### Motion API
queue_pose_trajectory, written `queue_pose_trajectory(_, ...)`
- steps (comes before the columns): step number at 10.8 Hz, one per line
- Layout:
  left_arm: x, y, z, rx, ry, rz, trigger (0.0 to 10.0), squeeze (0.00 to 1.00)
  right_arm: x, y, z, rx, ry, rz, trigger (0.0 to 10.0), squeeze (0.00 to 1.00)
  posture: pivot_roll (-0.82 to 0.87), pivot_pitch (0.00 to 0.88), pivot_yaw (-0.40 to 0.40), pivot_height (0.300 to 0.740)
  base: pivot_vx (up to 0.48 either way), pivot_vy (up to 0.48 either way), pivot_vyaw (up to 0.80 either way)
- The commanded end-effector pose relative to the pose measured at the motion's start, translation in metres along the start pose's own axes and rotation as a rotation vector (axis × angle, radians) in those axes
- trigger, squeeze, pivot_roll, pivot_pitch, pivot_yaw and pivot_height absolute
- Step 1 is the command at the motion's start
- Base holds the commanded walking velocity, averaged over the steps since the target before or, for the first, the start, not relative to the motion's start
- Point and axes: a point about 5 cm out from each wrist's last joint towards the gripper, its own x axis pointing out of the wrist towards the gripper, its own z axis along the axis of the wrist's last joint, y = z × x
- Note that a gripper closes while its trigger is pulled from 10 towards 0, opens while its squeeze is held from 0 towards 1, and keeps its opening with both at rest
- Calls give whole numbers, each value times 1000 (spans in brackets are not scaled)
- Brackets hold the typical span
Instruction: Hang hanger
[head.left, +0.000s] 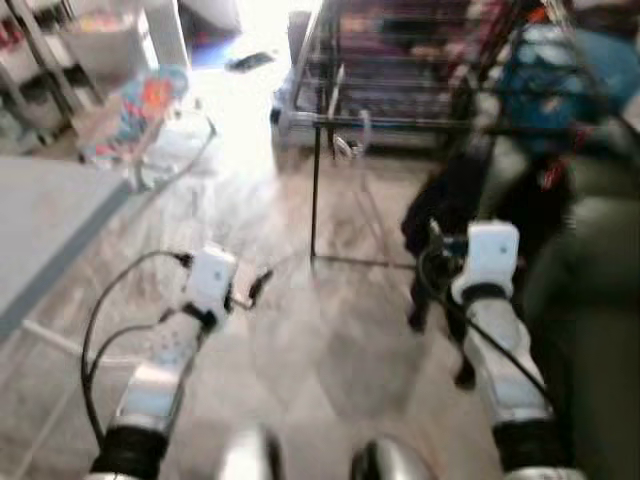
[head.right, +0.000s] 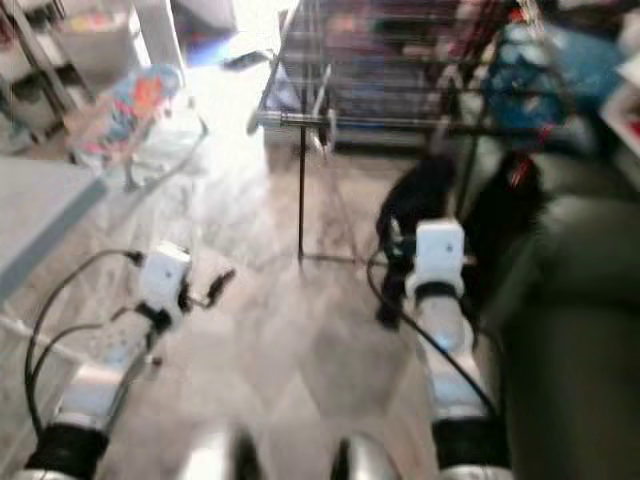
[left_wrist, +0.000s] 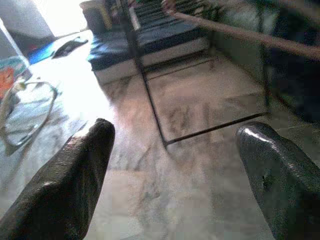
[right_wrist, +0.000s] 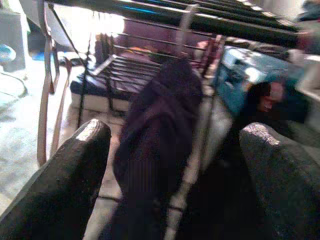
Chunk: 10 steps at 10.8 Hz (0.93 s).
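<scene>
Both hands spread empty, left hand (left_wrist: 175, 170), right hand (right_wrist: 172, 170), marble floor (head.left: 330, 340), clothes rack (head.left: 400, 122).

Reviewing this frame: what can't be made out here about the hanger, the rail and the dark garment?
- Hanger: head views blurred; shape on the rail too small to confirm.
- Dark garment: right wrist view, lower end cut by the frame edge, type unclear.
- Rail's far end: left wrist view, runs off the edge.

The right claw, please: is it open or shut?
Open: the right claw has its two fingers wide apart, the dark garment on the rail showing between them.
</scene>
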Motion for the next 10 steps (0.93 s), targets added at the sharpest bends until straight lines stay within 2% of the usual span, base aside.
queue_pose_trajectory(1, -1, 1, 2, 8, -15, 12, 10000, 0, -2, 1, 1, -10, -10, 13, 10000, 0, -20, 34, -15, 740, -405, 0, 0)
queue_pose_trajectory(3, -9, -8, -14, -2, 16, -5, 10000, 0, -18, -5, -18, -12, 44, 15, 10000, 0, -37, 0, -13, 740, -360, 0, 0)
queue_pose_trajectory(4, -17, 0, -14, -67, -22, 69, 10000, 0, -29, -1, -29, 1, 71, 67, 10000, 0, -56, 0, 4, 740, 0, 0, 0)
queue_pose_trajectory(5, -29, 12, -21, -41, -23, 191, 10000, 0, -42, -6, -39, 42, 103, 51, 10000, 0, -57, 0, 7, 740, 0, 0, 0)
queue_pose_trajectory(6, -40, 17, -34, -63, 22, 283, 10000, 0, -49, -10, -44, 56, 123, 41, 10000, 0, -61, 0, 6, 740, 0, 0, 0)
queue_pose_trajectory(8, -53, 12, -49, -57, 56, 311, 10000, 0, -49, -19, -45, 84, 122, -5, 10000, 0, -59, 0, 1, 740, 0, 0, 0)
queue_pose_trajectory(10, -55, 11, -51, -48, 57, 327, 10000, 0, -49, -19, -47, 95, 131, 2, 10000, 0, -56, 0, -3, 740, 0, 0, 0)
